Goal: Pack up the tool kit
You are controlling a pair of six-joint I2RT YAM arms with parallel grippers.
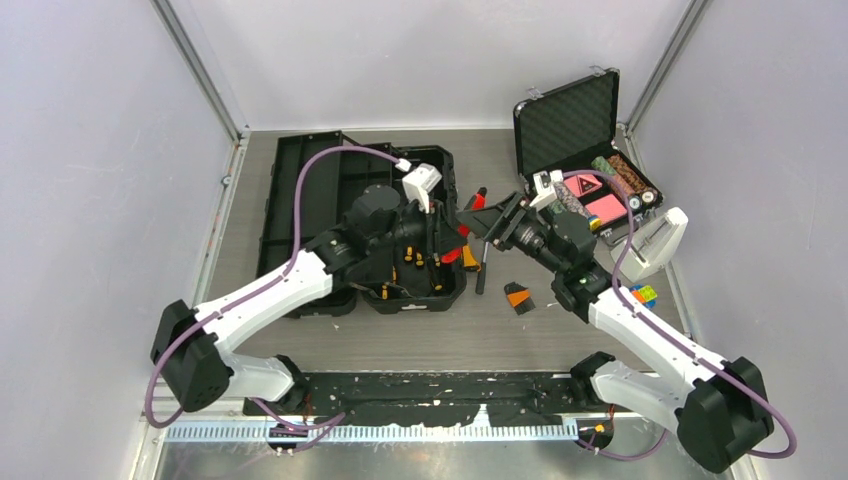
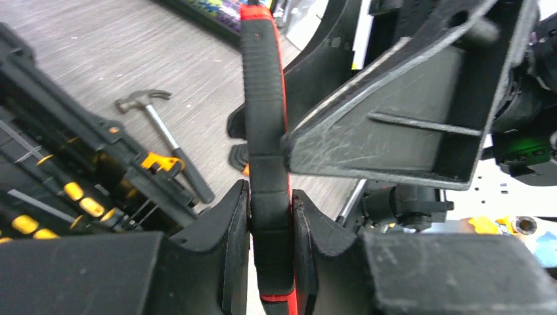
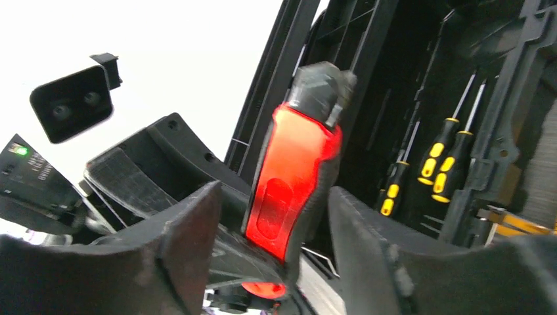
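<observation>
Left end effector (image 2: pixel 269 205), arm reaching across the open black plastic toolbox (image 1: pixel 290 190) on the desk (image 1: pixel 450 345), clamped on a red-and-black grip-handled hand tool (image 2: pixel 263 98); right end effector (image 3: pixel 272 197), arm angled leftward to meet it, jaws apart flanking that handle.

left end effector (image 2: pixel 270 220): clamped | right end effector (image 3: pixel 272 210): jaws apart | arms (image 1: pixel 270 290): angled inward

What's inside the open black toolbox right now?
Yellow-handled screwdrivers lie in the toolbox. The left arm covers much of it from above, so the rest cannot be seen.
</observation>
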